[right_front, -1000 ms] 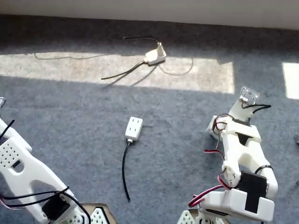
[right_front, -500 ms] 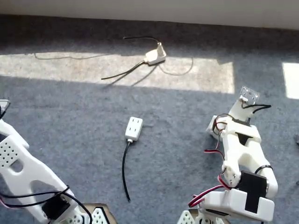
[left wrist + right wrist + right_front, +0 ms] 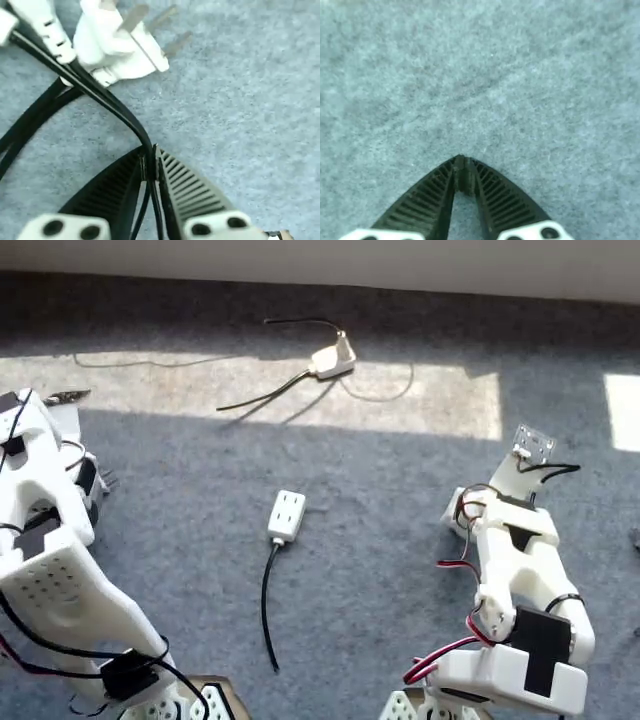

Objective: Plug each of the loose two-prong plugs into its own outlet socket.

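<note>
High view: a counter (image 3: 400, 500) covered in grey, carpet-like fabric, with a pale strip of wall along its far edge.
Light: a bright sunlit band (image 3: 440, 400) crosses the far part of the fabric, and a smaller bright patch sits at the right border (everything nearer lies in shade).
Outlet strip (image 3: 286, 514): white, flat on the fabric near the middle, between the two arms; its black lead (image 3: 266, 610) trails toward the near edge.
White socket piece (image 3: 333, 360): a small body in the sunlit band with thin wires looping off either side, well apart from the outlet strip.
Left arm (image 3: 45, 540): white, at the left border, its far end beside the edge of the sunlit band.
Left claw (image 3: 150, 152): pinched narrow on a black cord (image 3: 105, 102), gripped right at the tips.
Two-prong plug (image 3: 120, 47): white, lying on the fabric near the left claw, both metal prongs bare and in no socket; the held cord runs just beside it.
Second plug (image 3: 35, 22): white, partly cut off by the frame edge, next to the first.
Right arm (image 3: 520, 580): white, at the near right.
Right claw (image 3: 464, 175): tips pressed together on nothing, over bare grey fabric (image 3: 520, 75).
</note>
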You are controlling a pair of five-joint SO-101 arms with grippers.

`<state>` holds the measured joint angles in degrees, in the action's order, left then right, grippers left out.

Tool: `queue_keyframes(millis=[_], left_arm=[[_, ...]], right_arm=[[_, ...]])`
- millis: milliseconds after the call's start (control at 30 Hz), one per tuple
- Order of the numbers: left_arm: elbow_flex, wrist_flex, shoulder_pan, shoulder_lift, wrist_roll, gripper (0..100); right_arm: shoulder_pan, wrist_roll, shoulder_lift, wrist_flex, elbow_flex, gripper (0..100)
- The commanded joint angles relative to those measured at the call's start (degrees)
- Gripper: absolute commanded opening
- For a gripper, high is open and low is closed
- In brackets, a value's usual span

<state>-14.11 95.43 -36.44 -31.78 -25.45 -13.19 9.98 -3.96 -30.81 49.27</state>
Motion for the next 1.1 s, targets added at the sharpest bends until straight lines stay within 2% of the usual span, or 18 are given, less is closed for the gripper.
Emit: queue_keyframes(millis=[0, 167, 367, 533, 633, 733, 900, 1067], left_arm=[[3.5, -2.7, 0.2, 4.3, -0.8, 1], [2.9, -4.1, -3.0, 4.8, -1.8, 2], [-5.4, -3.9, -9.1, 4.8, -1.8, 22], [-15.6, -1.3, -12.1, 4.8, -1.8, 24], [-22.5, 2.0, -11.1, 4.7, -1.8, 24], [-27.6, 3.0, -7.2, 4.4, -1.5, 23], [-29.3, 1.8, 0.0, 4.3, -1.3, 23], [-28.5, -4.9, 2.5, 3.9, 7.6, 23]], right_arm=[[0.0, -0.1, -0.1, 1.1, -1.6, 0.6], [0.0, -0.1, -0.1, 1.1, -1.6, 0.6], [0.0, -0.1, -0.1, 1.1, -1.6, 0.6], [0.0, -0.1, -0.1, 1.1, -1.6, 0.6], [0.0, -0.1, -0.1, 1.1, -1.6, 0.6], [0.0, -0.1, -0.1, 1.1, -1.6, 0.6], [0.0, -0.1, -0.1, 1.1, -1.6, 0.6], [0.0, -0.1, -0.1, 1.1, -1.5, 0.6]])
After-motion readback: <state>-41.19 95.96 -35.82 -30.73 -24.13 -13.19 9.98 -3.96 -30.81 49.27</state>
